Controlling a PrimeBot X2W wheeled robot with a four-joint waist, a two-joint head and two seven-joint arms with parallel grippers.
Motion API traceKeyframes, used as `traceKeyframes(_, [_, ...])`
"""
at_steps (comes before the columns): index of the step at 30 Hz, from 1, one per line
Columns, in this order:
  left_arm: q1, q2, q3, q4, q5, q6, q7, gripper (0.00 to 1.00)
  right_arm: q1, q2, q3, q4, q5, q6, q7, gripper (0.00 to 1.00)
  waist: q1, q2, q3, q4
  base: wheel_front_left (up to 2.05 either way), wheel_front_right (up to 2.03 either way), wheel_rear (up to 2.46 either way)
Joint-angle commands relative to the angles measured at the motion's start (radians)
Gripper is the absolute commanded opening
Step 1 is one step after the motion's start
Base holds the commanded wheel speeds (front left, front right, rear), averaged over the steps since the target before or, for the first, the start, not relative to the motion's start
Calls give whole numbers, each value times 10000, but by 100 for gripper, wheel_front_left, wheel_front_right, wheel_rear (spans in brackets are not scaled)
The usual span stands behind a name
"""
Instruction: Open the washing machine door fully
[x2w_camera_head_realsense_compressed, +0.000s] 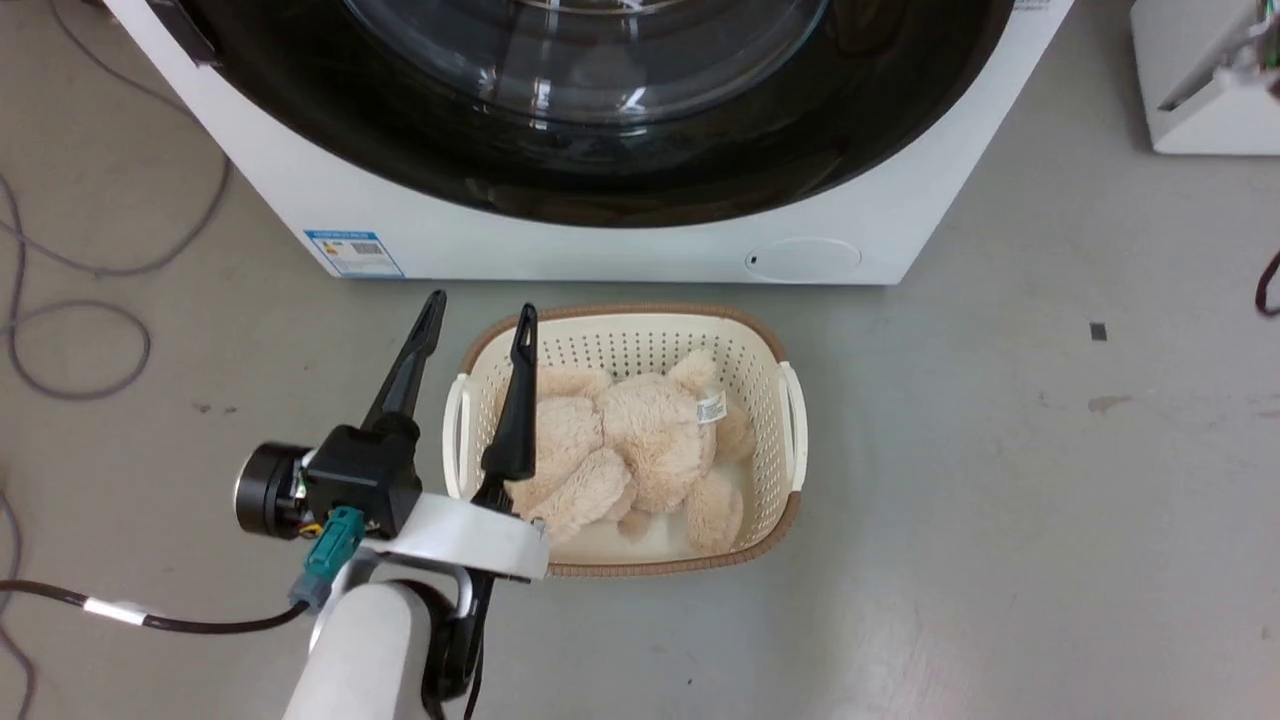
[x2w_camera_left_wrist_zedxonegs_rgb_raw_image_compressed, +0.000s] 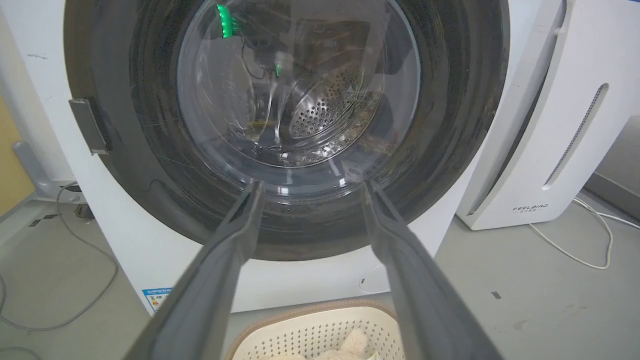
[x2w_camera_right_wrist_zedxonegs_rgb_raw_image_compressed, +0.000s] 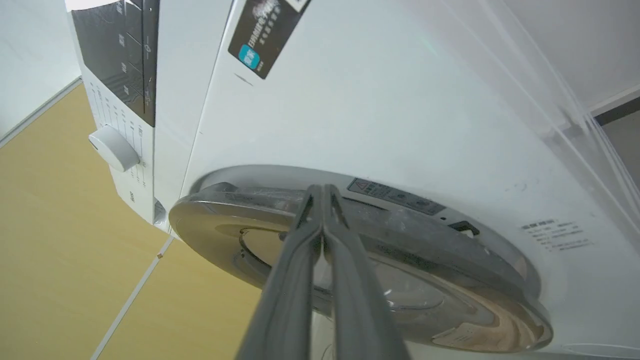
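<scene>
Down on the grey floor right in front of the white front-loading washing machine (x2w_camera_head_realsense_compressed: 450, 240) sits a cream perforated plastic basket with a brown rim (x2w_camera_head_realsense_compressed: 775, 345), and there's a beige plush toy (x2w_camera_head_realsense_compressed: 650, 430) flopped inside it. The big round glossy black door with the bulging clear glass window (x2w_camera_head_realsense_compressed: 600, 180) lies across the machine's front and looks closed from the head and left wrist views, though I can't tell whether it's latched.

Left arm: the pale forearm comes up from the bottom edge at the lower left of the head view. The left gripper (x2w_camera_head_realsense_compressed: 481, 305) has its two long dark fingers spread well apart with nothing between them. They point up toward the machine, and one finger overlaps the basket's left rim in that view. From the left wrist view, that gripper (x2w_camera_left_wrist_zedxonegs_rgb_raw_image_compressed: 311, 184) is aimed at the lower part of the door glass (x2w_camera_left_wrist_zedxonegs_rgb_raw_image_compressed: 450, 150), apart from it, with the basket rim just below.

Right arm: its wrist view looks steeply along the machine's white front (x2w_camera_right_wrist_zedxonegs_rgb_raw_image_compressed: 375, 100). The right gripper (x2w_camera_right_wrist_zedxonegs_rgb_raw_image_compressed: 320, 192) has its fingers pressed together, tips right at the silvery rim of the door (x2w_camera_right_wrist_zedxonegs_rgb_raw_image_compressed: 400, 240). I can't tell whether they're touching it or tucked behind it.

A white "FEELBIRD" appliance (x2w_camera_left_wrist_zedxonegs_rgb_raw_image_compressed: 550, 125) stands just beside the machine.
</scene>
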Motion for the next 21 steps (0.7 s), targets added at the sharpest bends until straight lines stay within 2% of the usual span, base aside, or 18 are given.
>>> traceKeyframes(1, [-289, 13, -54, -35, -65, 18, -108, 100, -688, -140, 357, 325, 385, -3, 265, 0, -1, 0, 142, 24, 0, 0, 0])
traceKeyframes(13, [-744, 14, -367, -91, -222, 97, -359, 100, -2957, -178, 2323, 1894, 1029, -4, 1530, 0, -1, 0, 812, 114, 0, 0, 0])
traceKeyframes(21, [-1042, 14, -579, -96, -369, 165, -505, 100, -4083, -185, 3254, 2708, 1497, -5, 2198, 0, -1, 0, 1229, 180, 0, 0, 0])
